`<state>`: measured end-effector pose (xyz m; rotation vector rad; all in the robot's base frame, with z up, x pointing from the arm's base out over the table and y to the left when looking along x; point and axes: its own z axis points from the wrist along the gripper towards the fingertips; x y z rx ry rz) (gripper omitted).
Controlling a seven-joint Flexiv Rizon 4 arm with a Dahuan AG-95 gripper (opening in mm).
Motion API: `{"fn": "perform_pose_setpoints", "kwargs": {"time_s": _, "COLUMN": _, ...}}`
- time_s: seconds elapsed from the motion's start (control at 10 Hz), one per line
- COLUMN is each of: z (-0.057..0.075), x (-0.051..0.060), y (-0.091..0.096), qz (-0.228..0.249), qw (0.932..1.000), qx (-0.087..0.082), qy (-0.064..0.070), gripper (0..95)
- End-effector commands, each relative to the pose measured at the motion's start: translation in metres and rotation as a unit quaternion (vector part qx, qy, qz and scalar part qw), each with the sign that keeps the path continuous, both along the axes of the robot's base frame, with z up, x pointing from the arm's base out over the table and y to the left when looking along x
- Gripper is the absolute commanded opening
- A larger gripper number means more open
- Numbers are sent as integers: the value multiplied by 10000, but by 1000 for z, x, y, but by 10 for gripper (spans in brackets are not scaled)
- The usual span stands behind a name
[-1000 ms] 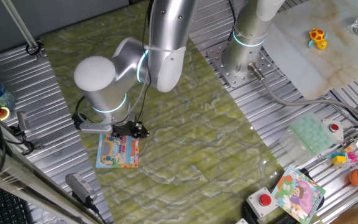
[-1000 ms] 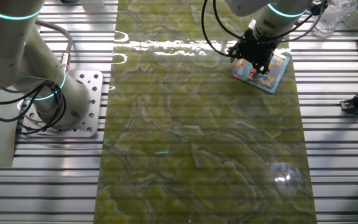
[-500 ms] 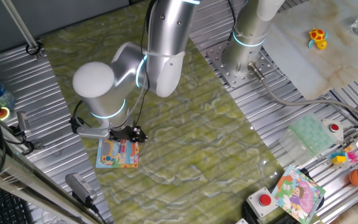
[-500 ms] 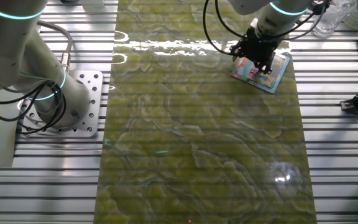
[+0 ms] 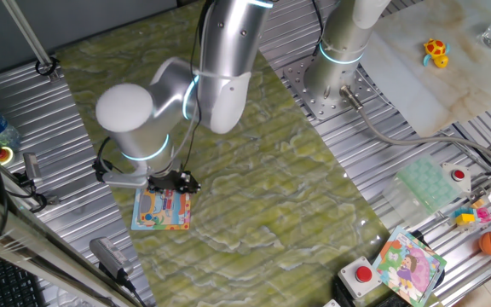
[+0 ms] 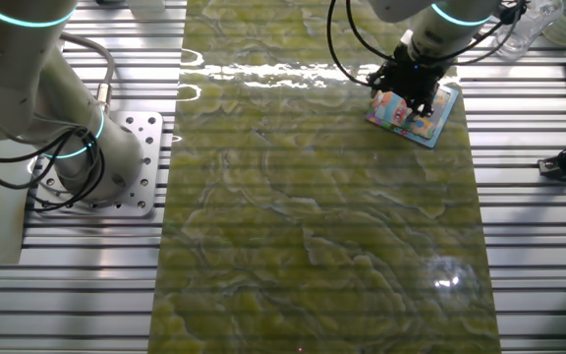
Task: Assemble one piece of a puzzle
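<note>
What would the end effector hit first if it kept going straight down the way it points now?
Most likely the puzzle: the end effector points down over the board's edge nearest the arm. How far above it sits is unclear.

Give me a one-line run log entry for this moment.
phase: placing | pincer: over upper edge of puzzle, open/shut unclear | piece: not visible | puzzle: flat on green mat | second puzzle board: off mat, untouched

No text, label, brand or number can be read in either view. The puzzle [image 5: 161,210] shows only a cartoon picture, and any print on it is too small to read.
</note>
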<state>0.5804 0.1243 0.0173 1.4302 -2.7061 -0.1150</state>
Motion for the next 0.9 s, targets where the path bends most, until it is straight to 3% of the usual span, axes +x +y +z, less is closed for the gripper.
{"fn": "perform_pose_setpoints", "kwargs": {"time_s": 0.1, "z": 10, "x": 0, "y": -2, "qz": -30, "qw": 10000, "qx": -21, "qy": 24, "gripper": 570}}
{"fn": "perform_pose_setpoints", "kwargs": {"time_s": 0.2, "z": 11, "x": 1, "y": -4, "qz": -77, "qw": 10000, "qx": -25, "qy": 29, "gripper": 570}}
{"fn": "perform_pose_setpoints", "kwargs": {"time_s": 0.5, "z": 15, "x": 4, "y": -9, "qz": -403, "qw": 9992, "qx": -70, "qy": 40, "gripper": 0}}
{"fn": "perform_pose_setpoints", "kwargs": {"time_s": 0.9, "z": 22, "x": 11, "y": -27, "qz": -567, "qw": 9983, "qx": -98, "qy": 29, "gripper": 0}}
